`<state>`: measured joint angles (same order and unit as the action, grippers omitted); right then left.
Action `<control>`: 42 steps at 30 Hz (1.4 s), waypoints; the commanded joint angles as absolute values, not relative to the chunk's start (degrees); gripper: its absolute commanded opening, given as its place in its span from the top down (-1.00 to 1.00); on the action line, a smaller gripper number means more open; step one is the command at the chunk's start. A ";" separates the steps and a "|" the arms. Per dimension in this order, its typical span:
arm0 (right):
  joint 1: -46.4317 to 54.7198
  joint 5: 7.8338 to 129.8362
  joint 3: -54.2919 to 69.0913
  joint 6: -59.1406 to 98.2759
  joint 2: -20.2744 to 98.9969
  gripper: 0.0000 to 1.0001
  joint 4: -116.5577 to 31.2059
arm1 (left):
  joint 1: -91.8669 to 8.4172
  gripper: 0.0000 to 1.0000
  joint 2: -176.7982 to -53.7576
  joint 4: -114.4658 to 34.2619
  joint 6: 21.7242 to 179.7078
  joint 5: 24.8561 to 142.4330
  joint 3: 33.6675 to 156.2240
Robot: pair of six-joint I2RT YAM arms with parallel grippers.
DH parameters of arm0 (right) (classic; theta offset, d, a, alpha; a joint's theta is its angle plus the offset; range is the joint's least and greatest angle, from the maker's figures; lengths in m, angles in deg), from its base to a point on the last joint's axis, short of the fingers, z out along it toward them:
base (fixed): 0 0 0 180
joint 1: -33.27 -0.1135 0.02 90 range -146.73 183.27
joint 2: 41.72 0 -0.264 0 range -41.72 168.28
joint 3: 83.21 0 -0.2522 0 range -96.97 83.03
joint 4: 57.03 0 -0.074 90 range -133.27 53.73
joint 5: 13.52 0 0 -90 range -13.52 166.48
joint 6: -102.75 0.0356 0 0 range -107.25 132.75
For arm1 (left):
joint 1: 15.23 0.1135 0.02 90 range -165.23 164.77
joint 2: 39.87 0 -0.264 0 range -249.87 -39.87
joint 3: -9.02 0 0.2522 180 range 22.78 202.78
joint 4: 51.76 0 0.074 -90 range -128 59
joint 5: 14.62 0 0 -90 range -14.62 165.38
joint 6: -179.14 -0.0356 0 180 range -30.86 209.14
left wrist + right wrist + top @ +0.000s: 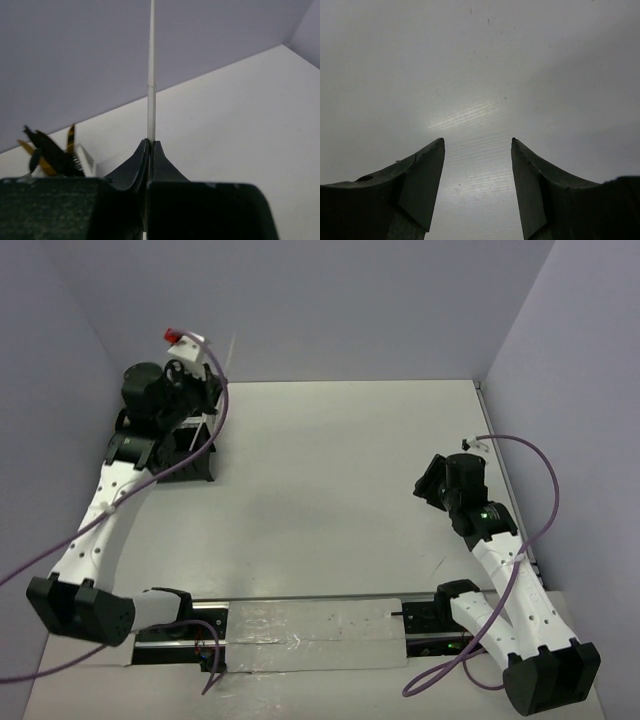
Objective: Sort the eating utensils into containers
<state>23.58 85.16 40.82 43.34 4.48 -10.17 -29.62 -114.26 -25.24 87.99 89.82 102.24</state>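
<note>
White and thin, a stick (151, 75) was seen clamped between the closed fingers of the left gripper (151, 144); its shaft rose straight out of the fingertips and ran off the top of the left wrist view. The left gripper was held above the black caddy (197, 462), which stood at the far left corner of the table (350, 460), close to the left wall; in the top view the caddy was largely hidden by the arm. Several eating utensils (49, 150), gold and dark, were seen leaning at angles beside a pale panel at the lower left of the left wrist view; which compartment held them could not be told. The right gripper (477, 150) was held with its jaws wide apart, gripping nothing; it was placed over the table surface near the right edge, well apart from the caddy.
</note>
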 commanded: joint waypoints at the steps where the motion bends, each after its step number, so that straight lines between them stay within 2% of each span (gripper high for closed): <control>1: 23.87 84.65 37.68 43.95 5.21 -0.25 -13.30 | -24.82 1.00 -111.51 -42.26 85.62 90.59 93.02; 5: 23.95 84.21 34.97 43.25 7.06 -0.25 -12.51 | -16.66 1.00 -114.13 -57.73 87.37 92.43 87.73; 12: 23.95 86.05 32.59 42.72 6.63 -0.25 -10.23 | -12.06 1.00 -122.83 -69.00 87.39 97.71 88.79; 24: 23.95 88.96 32.67 43.43 3.63 -0.25 -6.27 | -10.22 1.00 -126.27 -82.37 78.77 103.95 71.49; 34: 23.87 88.61 29.95 43.34 5.56 -0.25 -5.74 | -8.11 1.00 -128.99 -85.56 71.39 108.42 67.60; 35: 23.95 88.60 29.95 43.34 5.74 -0.25 -5.83 | -8.11 0.91 -128.91 -84.07 70.25 109.04 67.95; 36: 23.95 88.52 29.86 43.43 5.83 -0.25 -5.83 | -7.85 0.46 -128.82 -80.75 70.07 110.09 68.65; 38: 23.87 88.43 30.03 43.25 5.92 -0.25 -6.09 | -7.58 -0.08 -128.38 -78.09 70.06 110.98 69.36; 39: 23.95 88.34 30.12 43.25 5.92 -0.25 -6.27 | -7.40 -0.41 -128.03 -76.60 70.33 110.46 69.88; 42: 23.95 87.47 31.00 43.34 6.18 -0.25 -7.32 | -6.79 -0.76 -126.89 -73.79 72.17 109.05 71.72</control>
